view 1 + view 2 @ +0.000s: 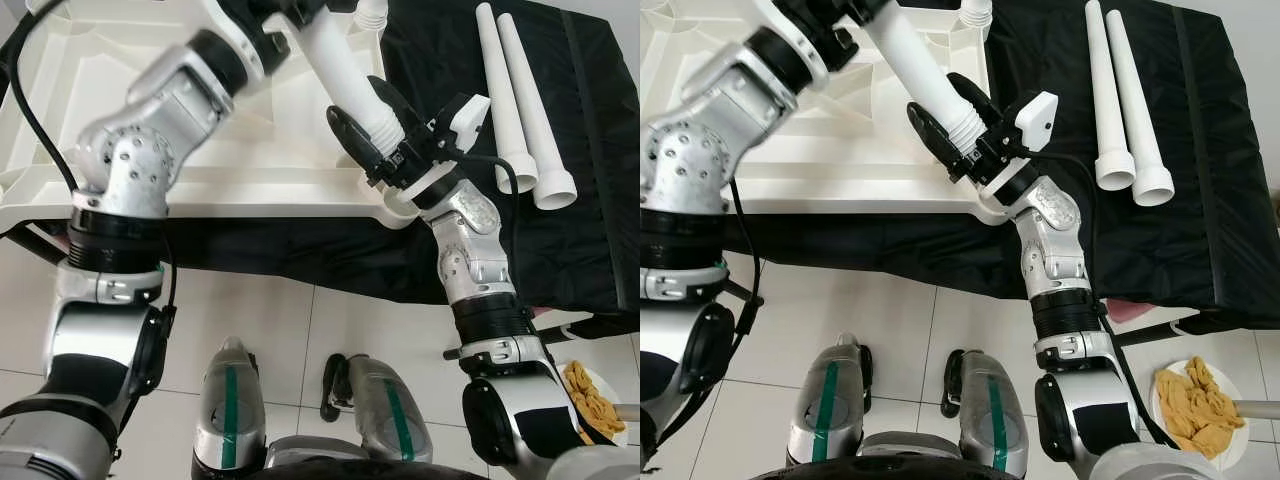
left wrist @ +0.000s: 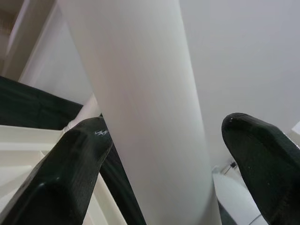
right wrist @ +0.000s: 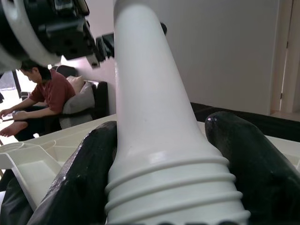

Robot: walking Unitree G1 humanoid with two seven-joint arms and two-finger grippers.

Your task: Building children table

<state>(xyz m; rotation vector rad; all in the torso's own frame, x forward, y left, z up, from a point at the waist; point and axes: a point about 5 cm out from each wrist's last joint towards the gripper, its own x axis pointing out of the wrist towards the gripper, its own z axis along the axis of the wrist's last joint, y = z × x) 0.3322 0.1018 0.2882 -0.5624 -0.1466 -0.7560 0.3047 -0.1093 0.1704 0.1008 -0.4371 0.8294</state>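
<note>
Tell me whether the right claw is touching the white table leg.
Touching. The right wrist view shows the right claw with one black finger pressed against the ribbed end of the table leg.

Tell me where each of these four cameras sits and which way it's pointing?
Left eye view: on the head, looking down at the white tabletop and black cloth; both arms and the legs show.
Right eye view: beside it, same scene.
Left wrist view: on the left arm, looking along the left gripper around the white leg.
Right wrist view: on the right arm, right gripper at the leg's ribbed end; a person sits behind.
All four share that leg.
</note>
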